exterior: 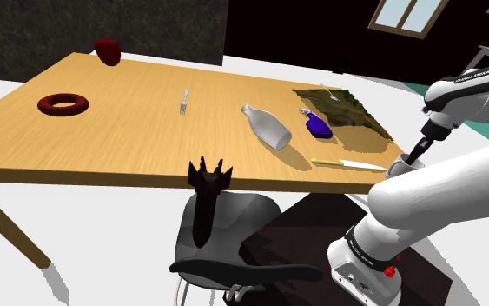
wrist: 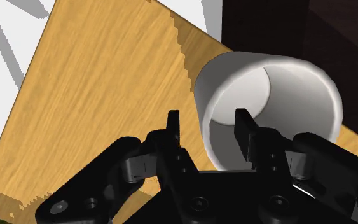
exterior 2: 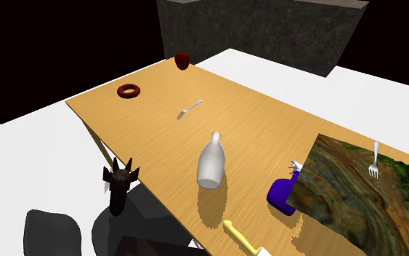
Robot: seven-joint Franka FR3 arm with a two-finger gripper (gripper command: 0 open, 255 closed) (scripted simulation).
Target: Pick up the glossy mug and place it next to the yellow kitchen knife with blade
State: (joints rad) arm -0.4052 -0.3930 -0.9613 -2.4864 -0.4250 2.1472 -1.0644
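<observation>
One white mug (wrist: 285,95) is what I am watching: plain, glossy, shaded grey inside, with its open mouth turned up toward the wrist camera. I am finding no print or logo readable on it. It is standing upright at the corner of the wooden table (exterior: 129,139) nearest the stand. That puts it just beside the blade tip of the yellow-handled kitchen knife (exterior: 346,163), which is lying along the near edge.

I am seeing the gripper (wrist: 208,124) hanging over the mug's rim with its fingers (wrist: 173,127) spread apart. One is outside the wall and the other is over the opening; neither is pinching it, so the mug is released.

Beyond the knife, a blue spray bottle (exterior: 319,127) is lying at the edge of a mossy-patterned mat (exterior: 346,109). A pale bottle (exterior: 266,127) is lying on its side nearby. Farther off, a fork (exterior: 184,102), a red doughnut (exterior: 62,104) and a dark red cup (exterior: 107,50) are sitting well apart.

Dark lettering (exterior: 481,76) is showing on the arm's white link, too small for me to read.
</observation>
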